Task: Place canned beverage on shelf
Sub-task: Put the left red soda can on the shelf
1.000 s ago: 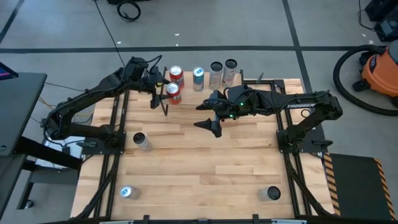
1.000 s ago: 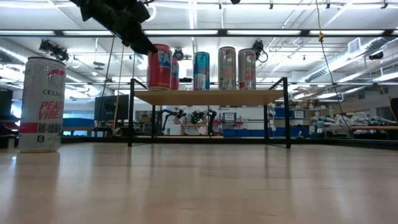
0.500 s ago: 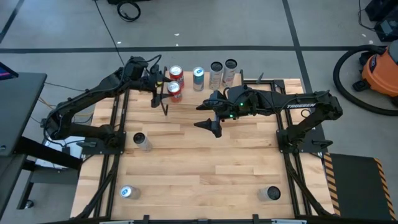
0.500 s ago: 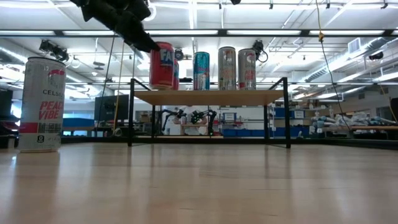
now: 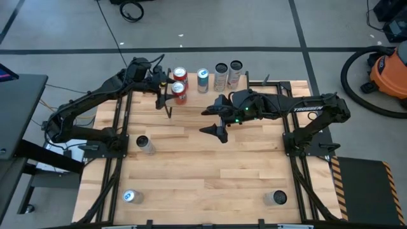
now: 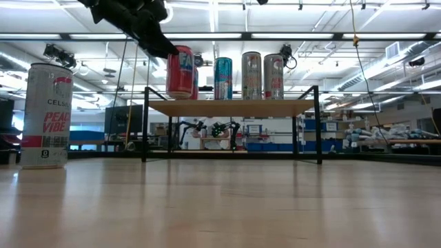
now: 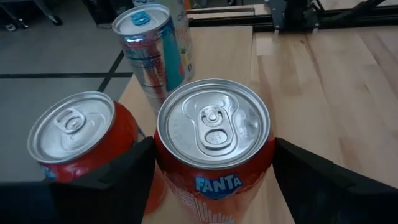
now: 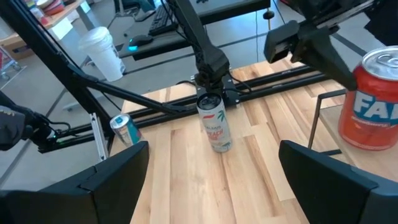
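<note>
While clamped round a red cylindrical Fanta can (image 7: 214, 146), left tool (image 7: 211, 180) over light wooden shelf (image 6: 231, 107); right tool (image 5: 215, 119) apart.

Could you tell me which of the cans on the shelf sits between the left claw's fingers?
The red Fanta can at the shelf's left end; the left claw brackets it, while the other cans stand free.

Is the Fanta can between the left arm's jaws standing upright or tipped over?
Upright. The Fanta can stands on the shelf with its lid facing straight up, and the left gripper has a jaw on each side of it.
</note>
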{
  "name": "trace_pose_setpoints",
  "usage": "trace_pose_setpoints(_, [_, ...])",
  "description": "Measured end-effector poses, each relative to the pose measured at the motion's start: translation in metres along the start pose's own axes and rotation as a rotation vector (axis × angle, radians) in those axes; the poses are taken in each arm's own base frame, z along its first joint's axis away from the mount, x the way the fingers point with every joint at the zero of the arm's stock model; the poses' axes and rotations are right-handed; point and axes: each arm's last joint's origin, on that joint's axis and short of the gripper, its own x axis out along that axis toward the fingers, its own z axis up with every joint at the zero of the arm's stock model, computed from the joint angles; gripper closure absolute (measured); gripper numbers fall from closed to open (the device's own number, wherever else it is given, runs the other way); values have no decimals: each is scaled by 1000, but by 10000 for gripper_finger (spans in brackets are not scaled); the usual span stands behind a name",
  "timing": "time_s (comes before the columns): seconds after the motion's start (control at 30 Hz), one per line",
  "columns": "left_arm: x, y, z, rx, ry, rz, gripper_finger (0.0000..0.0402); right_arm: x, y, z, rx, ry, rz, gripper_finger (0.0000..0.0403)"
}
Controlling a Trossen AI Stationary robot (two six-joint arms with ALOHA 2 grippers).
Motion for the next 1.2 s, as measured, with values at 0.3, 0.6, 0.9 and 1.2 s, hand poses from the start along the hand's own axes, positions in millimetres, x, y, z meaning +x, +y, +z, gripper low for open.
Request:
trace_pose_setpoints(0.3, [14, 6, -6, -33, 45, 37, 101, 0, 4, -1, -6, 3, 12, 34])
trace_pose_setpoints(0.6, [19, 9, -6, -54, 38, 49, 101, 0, 4, -1, -8, 4, 12, 34])
trace_pose_setpoints(0.9, [19, 9, -7, -70, 56, 74, 101, 0, 5, -1, -8, -3, 14, 34])
trace_pose_setpoints(1.2, [19, 8, -8, -91, 63, 74, 101, 0, 5, 2, -7, -33, 23, 34])
